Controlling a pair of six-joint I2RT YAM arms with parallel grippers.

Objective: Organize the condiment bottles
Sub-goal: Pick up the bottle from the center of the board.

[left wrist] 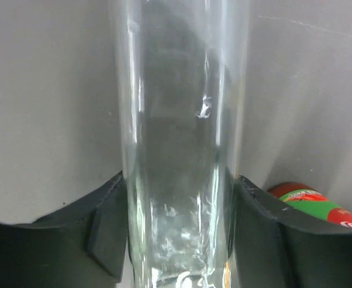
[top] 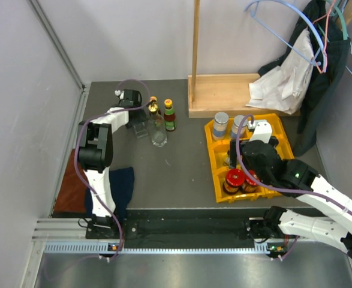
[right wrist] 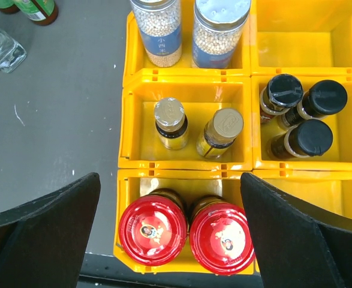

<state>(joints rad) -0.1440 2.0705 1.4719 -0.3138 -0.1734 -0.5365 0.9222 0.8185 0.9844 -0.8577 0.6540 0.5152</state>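
- Top view, step in hand (judged): pickup of a loose bottle. L gripper [top: 138,123] is at far-left of table [top: 187,174], pinching clear bottle [top: 141,129]. Cannot tell if it is lifted yet; it is not in the bin.
- Top view: yellow bin [top: 273,129] on the right, well apart from the held bottle. Most bottles are already sorted in it.
- Top view, neighbours: gold-stoppered bottle [top: 153,107] and green-label bottle [top: 170,119] stand just beside the held one, on the bin side, i.e. in the path.
- Top view, misc.: blue cloth [top: 123,183] near L arm base. Wooden stand [top: 223,96] and clothes [top: 319,72] at far edge, out of the way.
- L wrist view: clear bottle sits between both fingers [left wrist: 104,234], glass touching each side. Green-label bottle near, lower right.
- Next move (judged): lift straight up to clear the neighbours, then carry to the bin. Glass is tall and slick, so firm hold, no tilt.
- R wrist view: R gripper [right wrist: 170,177] spread wide, holding nothing, above the bin.
- R wrist view, contents: 2 silver-lid jars [right wrist: 158,30] far-left compartment; 2 gold-cap bottles [right wrist: 171,120] mid-left; 3 black-cap bottles [right wrist: 310,138] mid-right; 2 red-lid jars [right wrist: 153,228] near-left. Far-right compartment is bare, likely slot.
- Obstruction (judged): R arm over the bin; prob. must move off.
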